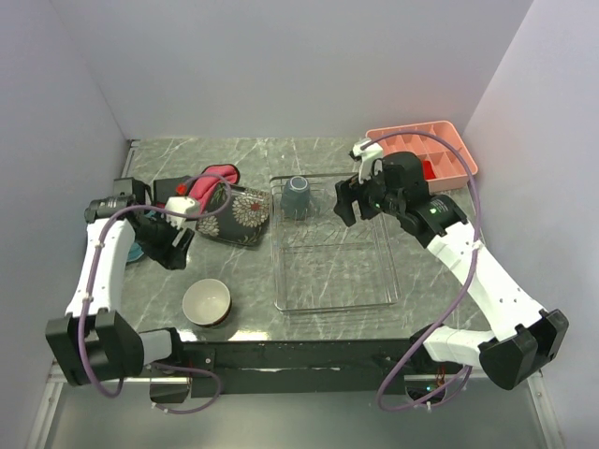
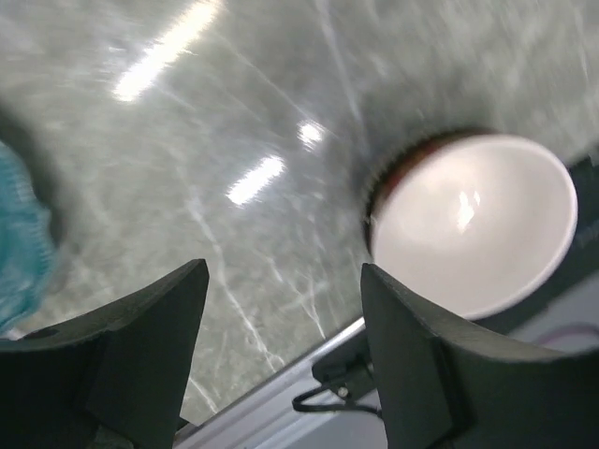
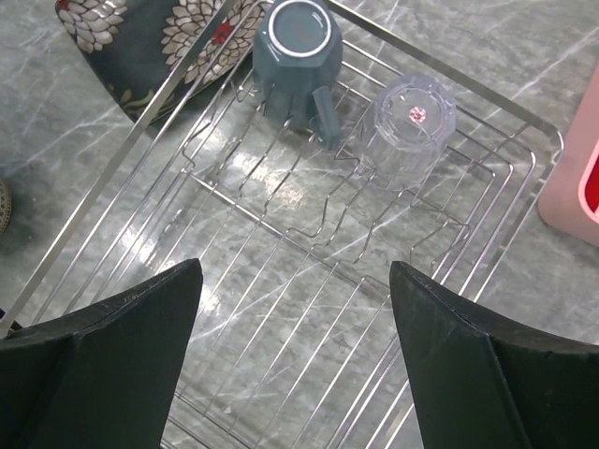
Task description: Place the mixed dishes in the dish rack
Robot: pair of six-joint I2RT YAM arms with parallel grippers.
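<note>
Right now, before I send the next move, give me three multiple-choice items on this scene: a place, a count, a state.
1. Where is the grey-blue mug? A: gripped by an arm. B: upside down in the dish rack. C: inside a bowl.
2. How many items sit in the rack? A: none. B: two. C: four.
3. The right gripper has its jaws: A: open and empty. B: shut on a plate. C: shut on the mug.
Answers: 1 B, its base faces up among the wires. 2 B, the mug and a clear glass. 3 A, only the rack shows between the spread jaws.
</note>
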